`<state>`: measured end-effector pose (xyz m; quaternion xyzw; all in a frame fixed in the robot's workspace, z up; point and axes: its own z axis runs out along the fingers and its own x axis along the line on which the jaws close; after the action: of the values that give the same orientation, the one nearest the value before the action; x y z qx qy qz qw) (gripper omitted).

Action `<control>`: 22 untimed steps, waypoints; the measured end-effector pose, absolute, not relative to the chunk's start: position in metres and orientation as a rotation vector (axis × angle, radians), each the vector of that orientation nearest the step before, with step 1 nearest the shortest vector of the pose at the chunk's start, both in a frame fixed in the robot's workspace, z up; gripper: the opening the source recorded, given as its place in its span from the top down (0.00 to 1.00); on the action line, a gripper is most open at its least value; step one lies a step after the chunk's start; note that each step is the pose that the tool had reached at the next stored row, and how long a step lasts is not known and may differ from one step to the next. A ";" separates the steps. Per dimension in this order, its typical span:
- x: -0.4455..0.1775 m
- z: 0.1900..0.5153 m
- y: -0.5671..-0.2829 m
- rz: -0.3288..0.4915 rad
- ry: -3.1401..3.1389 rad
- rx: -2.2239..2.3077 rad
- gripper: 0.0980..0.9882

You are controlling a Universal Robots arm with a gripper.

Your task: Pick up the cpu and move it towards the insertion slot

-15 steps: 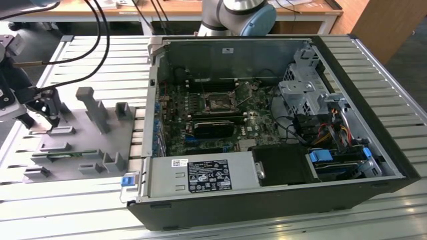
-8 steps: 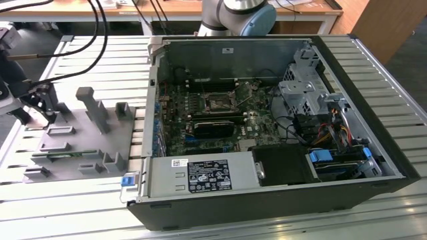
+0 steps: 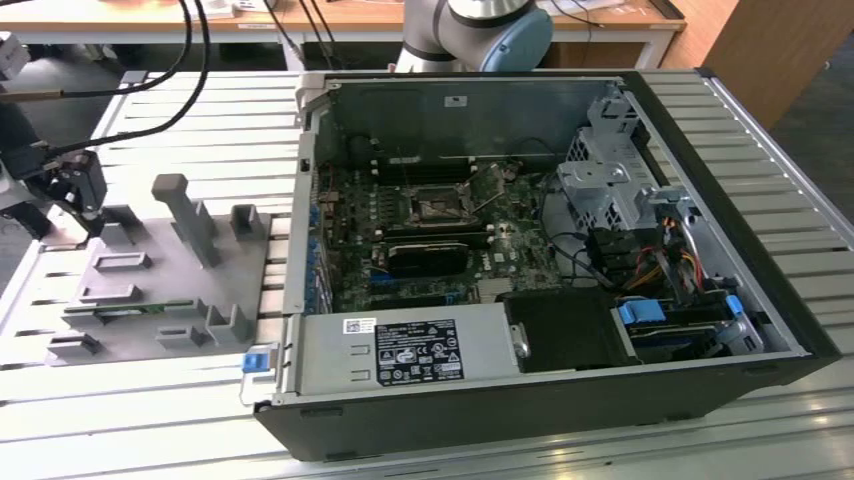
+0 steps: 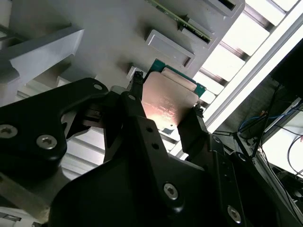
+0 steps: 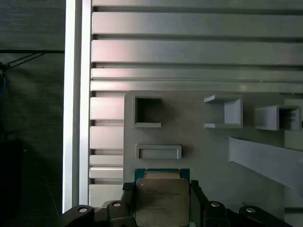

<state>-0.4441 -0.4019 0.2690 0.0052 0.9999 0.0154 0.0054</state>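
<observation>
a: where's the cpu [image 5: 162, 201]?
b: in the gripper [image 4: 165, 101], jaws clamped on its two edges, over the grey fixture plate [image 3: 147, 290] on the tabletop [image 3: 134, 430].
a: and the insertion slot [image 3: 437, 208]?
b: well apart, inside the open computer case [image 3: 534, 405].

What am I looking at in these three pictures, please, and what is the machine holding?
This is one robot arm ending in a black two-fingered pincer. The exterior view, from a camera off the arm, shows a slatted metal table carrying an open black computer case and, on the exterior view's left, a grey plastic plate with blocks and posts. Inside the case, the square dark metal-framed socket is the insertion slot. Both wrist views come from cameras riding on the arm. They show the pincer's fingers closed on two edges of a small square silvery chip, the cpu, above the grey plate.
</observation>
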 end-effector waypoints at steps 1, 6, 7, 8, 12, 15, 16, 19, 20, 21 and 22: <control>-0.444 0.271 -0.402 0.048 3.130 0.016 0.50; -0.444 0.282 -0.402 0.048 3.130 0.016 0.50; -0.444 0.284 -0.402 0.048 3.130 0.016 0.50; -0.444 0.286 -0.402 0.048 3.130 0.016 0.50; -0.444 0.294 -0.402 0.048 3.130 0.016 0.50; -0.444 0.300 -0.402 0.048 3.130 0.016 0.50; -0.444 0.301 -0.402 0.048 3.130 0.016 0.50; -0.444 0.306 -0.402 0.048 3.130 0.016 0.50; -0.444 0.308 -0.402 0.048 3.130 0.016 0.50; -0.444 0.310 -0.402 0.048 3.130 0.016 0.50; -0.444 0.312 -0.402 0.048 3.130 0.016 0.50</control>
<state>-0.4441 -0.4019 0.3121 0.0052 0.9999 0.0154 0.0054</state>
